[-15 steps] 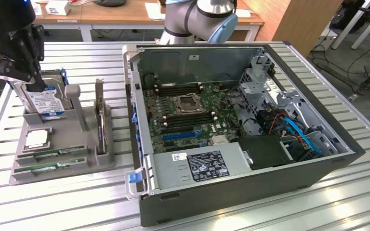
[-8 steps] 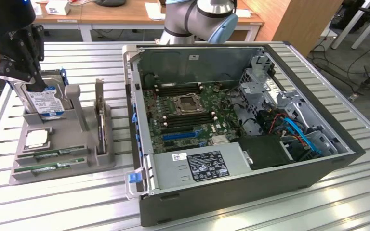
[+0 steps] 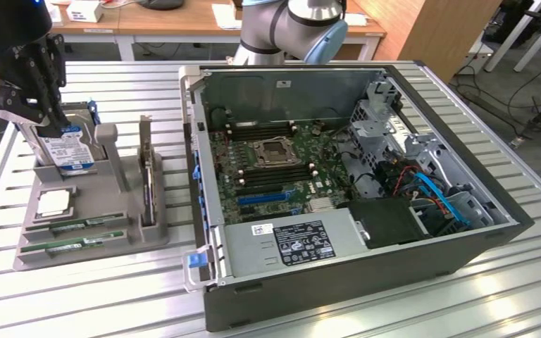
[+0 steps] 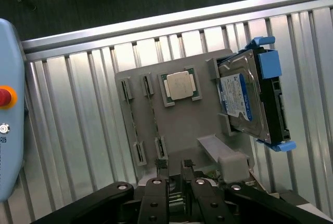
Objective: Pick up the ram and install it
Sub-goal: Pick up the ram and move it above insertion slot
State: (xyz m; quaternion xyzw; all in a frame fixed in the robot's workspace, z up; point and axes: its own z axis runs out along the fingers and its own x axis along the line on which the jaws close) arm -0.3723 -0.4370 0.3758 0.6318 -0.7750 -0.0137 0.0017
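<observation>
Gripper loose over the tray, ram not yet picked.

Exterior view: the gripper [image 3: 53,125] hangs above the tray [image 3: 82,256], beside the drive [image 3: 68,151] standing on edge. The ram [image 3: 87,224] and its twin [image 3: 67,245] sit in slots at the tray's near end, likely so they can be taken from above. The case [image 3: 346,296] lies open, its board [image 3: 270,162] exposed. Wrist view: fingertips [image 4: 161,172] are parted, grasping nothing. The tray below also holds a chip [image 4: 179,85] in its pocket.

The slatted metal table [image 3: 82,296] carries a grey holder [image 3: 156,234] on the exterior view's left, and an open computer case [image 3: 346,282] just beside it on the right.
</observation>
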